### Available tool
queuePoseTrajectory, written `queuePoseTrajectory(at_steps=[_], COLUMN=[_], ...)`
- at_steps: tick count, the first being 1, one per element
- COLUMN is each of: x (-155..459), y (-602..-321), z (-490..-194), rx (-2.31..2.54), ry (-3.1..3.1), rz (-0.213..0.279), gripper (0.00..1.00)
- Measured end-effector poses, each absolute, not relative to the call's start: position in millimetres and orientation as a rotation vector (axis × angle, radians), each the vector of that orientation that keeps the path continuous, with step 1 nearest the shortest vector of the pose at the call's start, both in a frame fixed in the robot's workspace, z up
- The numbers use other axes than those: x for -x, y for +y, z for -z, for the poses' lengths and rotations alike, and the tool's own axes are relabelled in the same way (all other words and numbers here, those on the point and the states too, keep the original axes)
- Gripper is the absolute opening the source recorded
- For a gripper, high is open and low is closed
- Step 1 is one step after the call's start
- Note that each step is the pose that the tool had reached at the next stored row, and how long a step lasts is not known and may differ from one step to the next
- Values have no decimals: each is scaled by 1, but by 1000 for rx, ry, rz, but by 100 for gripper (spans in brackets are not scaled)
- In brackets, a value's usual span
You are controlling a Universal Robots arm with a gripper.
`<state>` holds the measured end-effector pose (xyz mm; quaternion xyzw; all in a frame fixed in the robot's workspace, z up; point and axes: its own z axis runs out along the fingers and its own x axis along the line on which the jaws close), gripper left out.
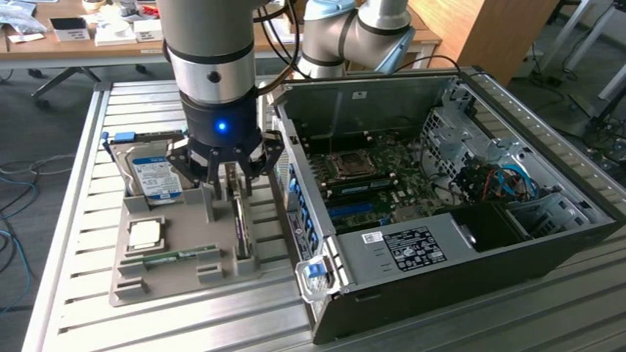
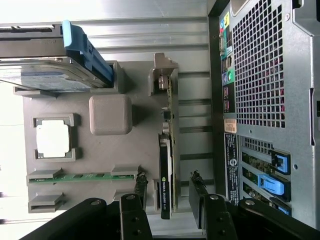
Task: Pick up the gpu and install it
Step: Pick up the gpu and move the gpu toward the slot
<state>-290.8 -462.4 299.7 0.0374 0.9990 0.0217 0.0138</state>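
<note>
The gpu point(image 1: 240, 229) stands on its long edge in a slot of the grey holder tray point(image 1: 176, 277), along the side of the tray that lies nearest the open computer case point(image 1: 470, 257). My claw point(image 1: 226, 198) hangs right over it with the jaws apart. In the wrist view the card runs between my two fingers point(image 2: 141, 190), with a clear gap on the case side, so nothing is clamped. On the same tray, toward the exterior view's left, sit a hard drive point(image 1: 155, 176) with a blue-white label, a square silver chip point(image 1: 146, 235) and a narrow green memory stick point(image 1: 181, 254). Tray and case rest on a slatted metal table point(image 1: 83, 191), and the case shows its motherboard point(image 1: 382, 169).
</note>
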Motion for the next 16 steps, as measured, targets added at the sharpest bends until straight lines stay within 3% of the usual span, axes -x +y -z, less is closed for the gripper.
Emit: queuePoseTrajectory(at_steps=[16], x=[288], y=[-462], z=[-299], rx=[-116], ry=[3111], rz=[-68], gripper=[47])
